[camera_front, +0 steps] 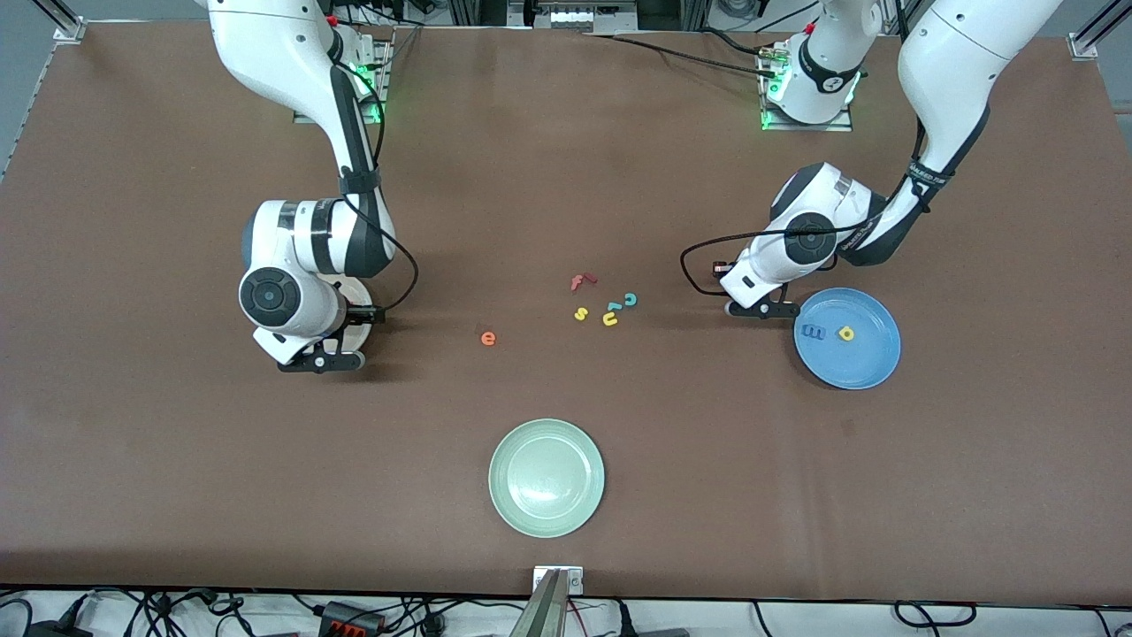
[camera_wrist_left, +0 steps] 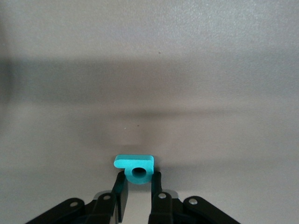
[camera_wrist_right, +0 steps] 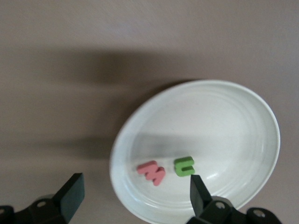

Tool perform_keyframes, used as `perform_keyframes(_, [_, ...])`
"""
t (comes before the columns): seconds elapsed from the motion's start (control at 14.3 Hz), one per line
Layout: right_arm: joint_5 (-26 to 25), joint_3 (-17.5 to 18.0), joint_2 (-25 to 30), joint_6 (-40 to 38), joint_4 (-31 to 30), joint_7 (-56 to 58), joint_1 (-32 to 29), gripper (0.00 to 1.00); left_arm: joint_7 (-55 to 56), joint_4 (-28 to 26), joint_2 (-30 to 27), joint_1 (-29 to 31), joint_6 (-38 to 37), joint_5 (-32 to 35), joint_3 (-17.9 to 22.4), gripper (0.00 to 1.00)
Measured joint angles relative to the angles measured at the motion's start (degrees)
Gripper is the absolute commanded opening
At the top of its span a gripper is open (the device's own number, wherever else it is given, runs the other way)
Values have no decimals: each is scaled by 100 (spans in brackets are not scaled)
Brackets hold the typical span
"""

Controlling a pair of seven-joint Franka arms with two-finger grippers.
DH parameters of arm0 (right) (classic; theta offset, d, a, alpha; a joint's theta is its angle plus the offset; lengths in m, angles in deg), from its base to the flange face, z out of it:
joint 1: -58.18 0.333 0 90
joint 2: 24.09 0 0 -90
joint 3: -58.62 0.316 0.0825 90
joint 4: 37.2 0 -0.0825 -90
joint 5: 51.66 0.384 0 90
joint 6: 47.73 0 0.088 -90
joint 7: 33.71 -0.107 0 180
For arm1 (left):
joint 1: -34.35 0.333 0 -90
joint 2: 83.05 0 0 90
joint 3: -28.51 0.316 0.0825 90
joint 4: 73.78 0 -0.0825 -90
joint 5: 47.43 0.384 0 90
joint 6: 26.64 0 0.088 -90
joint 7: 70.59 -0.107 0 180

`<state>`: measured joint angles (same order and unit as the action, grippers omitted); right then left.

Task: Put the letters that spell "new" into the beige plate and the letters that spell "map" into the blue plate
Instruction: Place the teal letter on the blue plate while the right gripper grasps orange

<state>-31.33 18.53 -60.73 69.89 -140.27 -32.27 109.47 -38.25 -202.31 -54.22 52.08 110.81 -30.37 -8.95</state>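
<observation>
Left gripper (camera_wrist_left: 138, 198) was clamped on the teal p (camera_wrist_left: 135, 168), just beside the blue plate (camera_front: 871, 363), which held the blue m (camera_front: 812, 332) and yellow a (camera_front: 846, 333); right gripper (camera_wrist_right: 135, 196), jaws wide, hung over the beige plate (camera_wrist_right: 233, 116) holding the pink-red w (camera_wrist_right: 152, 172) and green n (camera_wrist_right: 184, 166); orange e (camera_front: 487, 338) lay on the table (camera_front: 177, 442).

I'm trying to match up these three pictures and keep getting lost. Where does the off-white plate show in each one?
Front view: the beige plate only peeks out from under the right arm's wrist, toward the right arm's end of the table.
Left wrist view: not in it.
Right wrist view: the plate fills the middle, with a pink-red w and a green n in it.
Shared landmark: the right arm's fingers, open over the plate.
</observation>
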Motion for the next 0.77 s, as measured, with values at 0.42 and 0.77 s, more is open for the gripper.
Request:
perform_keyframes(0.42, [1122, 330, -216, 43, 843, -49, 193, 88, -528, 1074, -383, 10, -1562, 29, -27, 10])
perform_keyframes(0.77, [1216, 688, -605, 556, 1045, -757, 241, 79, -1797, 1383, -246, 683, -1714, 574, 360, 83])
